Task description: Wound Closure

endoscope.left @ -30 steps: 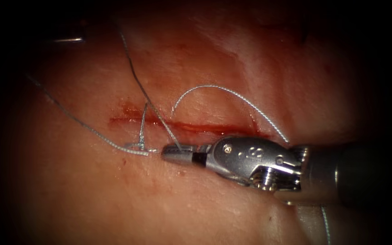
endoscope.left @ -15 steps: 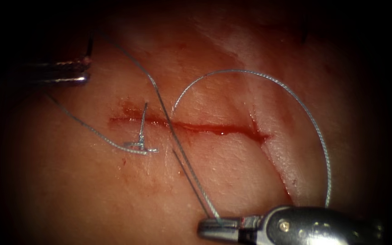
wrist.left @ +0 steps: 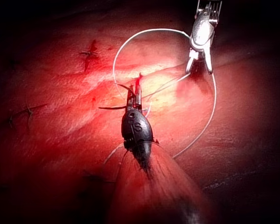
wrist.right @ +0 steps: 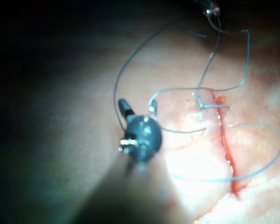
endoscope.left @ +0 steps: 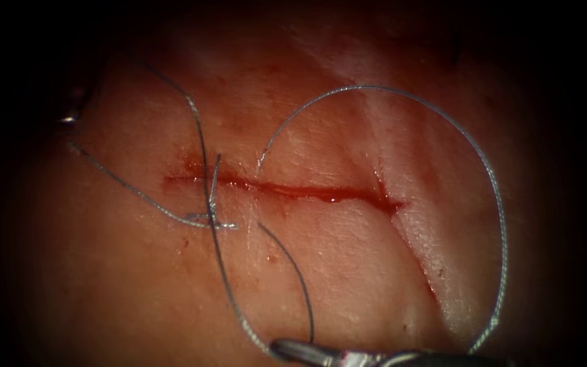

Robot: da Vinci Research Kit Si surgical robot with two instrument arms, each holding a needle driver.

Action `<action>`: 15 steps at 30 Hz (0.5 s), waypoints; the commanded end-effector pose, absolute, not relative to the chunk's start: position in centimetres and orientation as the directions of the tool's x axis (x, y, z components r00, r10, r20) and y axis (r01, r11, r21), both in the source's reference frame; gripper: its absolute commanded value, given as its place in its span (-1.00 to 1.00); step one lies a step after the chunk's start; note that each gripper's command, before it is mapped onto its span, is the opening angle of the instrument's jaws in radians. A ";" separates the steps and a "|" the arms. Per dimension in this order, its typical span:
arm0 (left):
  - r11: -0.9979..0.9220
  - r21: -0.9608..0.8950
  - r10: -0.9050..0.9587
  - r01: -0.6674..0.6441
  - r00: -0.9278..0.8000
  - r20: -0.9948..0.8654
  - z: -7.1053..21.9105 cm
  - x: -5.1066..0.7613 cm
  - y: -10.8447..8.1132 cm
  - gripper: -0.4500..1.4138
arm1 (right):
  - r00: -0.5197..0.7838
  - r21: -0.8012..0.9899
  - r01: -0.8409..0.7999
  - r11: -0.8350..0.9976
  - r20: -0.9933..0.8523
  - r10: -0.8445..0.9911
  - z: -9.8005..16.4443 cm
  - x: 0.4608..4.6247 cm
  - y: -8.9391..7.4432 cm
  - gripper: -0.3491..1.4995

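Pork tissue (endoscope.left: pixel 137 285) carries the cut (endoscope.left: pixel 287 191) at centre. Nearest, at 6 o'clock, the right tool (endoscope.left: pixel 307 352) is at the thread (endoscope.left: pixel 490 204) with open jaws. Knot (endoscope.left: pixel 210 219) sits at the cut's left end. At 10 o'clock, the left tool (endoscope.left: pixel 69 117) is dim; I cannot tell its jaws.

A surgical training bench in a laboratory. The work surface is a pale pink slab of pork-belly tissue (endoscope.left: pixel 348 272) bearing a straight red cut (endoscope.left: pixel 287 190) at mid-frame, with no drapes or patient anatomy around it. Thin grey braided suture thread (endoscope.left: pixel 443 122) loops across the right of the frame, and a small metal wristed robotic tool (wrist.left: pixel 203 35) enters from the dark, vignetted margin.
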State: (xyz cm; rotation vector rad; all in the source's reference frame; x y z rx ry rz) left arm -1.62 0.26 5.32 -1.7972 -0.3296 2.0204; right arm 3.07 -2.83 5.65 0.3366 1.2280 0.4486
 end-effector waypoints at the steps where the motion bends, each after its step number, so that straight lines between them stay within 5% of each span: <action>1: -0.884 -0.440 0.456 -0.157 -0.077 -0.887 5.4 -1.61 0.3 -1.00 | 0.268 0.472 -0.167 0.866 -0.823 0.501 5.7 3.04 -2.8 0.94; 15: -0.877 -0.434 0.458 -0.207 -0.086 -0.885 5.4 -1.46 0.3 -1.00 | 0.312 0.387 -0.246 0.889 -0.837 0.450 6.5 2.95 -2.4 0.84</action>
